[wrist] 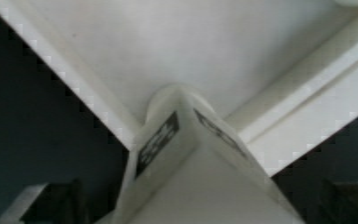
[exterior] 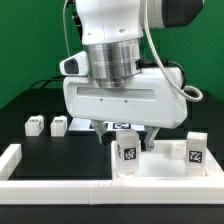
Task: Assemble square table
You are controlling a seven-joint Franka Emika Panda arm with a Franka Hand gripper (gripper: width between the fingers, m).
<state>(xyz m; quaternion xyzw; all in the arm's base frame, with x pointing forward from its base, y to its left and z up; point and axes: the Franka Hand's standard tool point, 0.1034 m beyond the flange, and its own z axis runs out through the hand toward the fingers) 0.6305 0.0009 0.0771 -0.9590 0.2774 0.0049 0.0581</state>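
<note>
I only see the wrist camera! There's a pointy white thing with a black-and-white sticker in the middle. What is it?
Observer: That is a small white block leg, standing upright on the white square plastic tabletop, right under the gripper.
Operator: Are there more legs?
Observer: A second white block leg stands upright on the tabletop, toward the exterior view's right.
Operator: And the others?
Observer: Two more white block legs sit side by side on the black table, off the tabletop, on the exterior view's left.
</note>
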